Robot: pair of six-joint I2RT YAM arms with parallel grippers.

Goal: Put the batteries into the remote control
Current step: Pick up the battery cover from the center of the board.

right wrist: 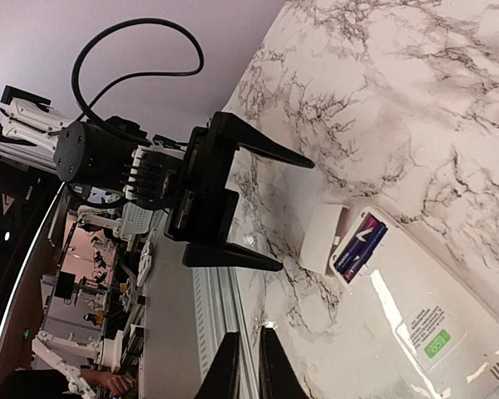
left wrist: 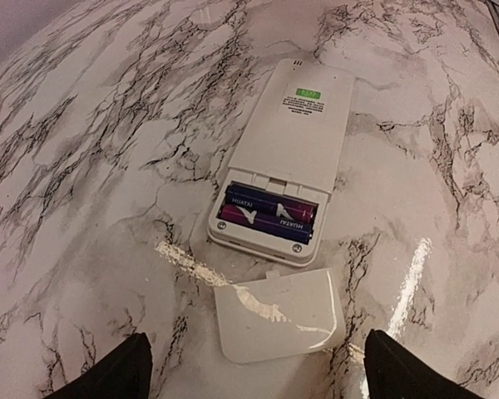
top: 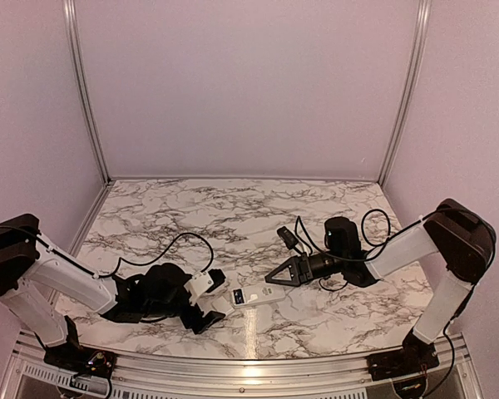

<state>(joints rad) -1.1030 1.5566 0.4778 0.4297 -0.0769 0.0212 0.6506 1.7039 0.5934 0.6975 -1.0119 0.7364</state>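
Observation:
The remote control [left wrist: 299, 137] lies back up on the marble table, its compartment open at the left end. Both batteries [left wrist: 270, 214] sit side by side in that compartment, dark with purple labels. The loose white cover plate [left wrist: 279, 320] lies flat just to the left of it, apart from the remote. My left gripper [left wrist: 262, 378] is open, one finger on each side of the cover and touching nothing. In the top view, my right gripper [top: 270, 277] is shut and empty, its tips just beyond the remote [top: 266, 294]. The right wrist view shows the batteries [right wrist: 362, 243] and cover [right wrist: 322, 239].
A black cable [top: 179, 243] loops over the table behind the left arm. Another cable [top: 374, 220] curls by the right arm. The metal rail [top: 233, 364] runs along the near table edge. The booth walls close in the back and both sides.

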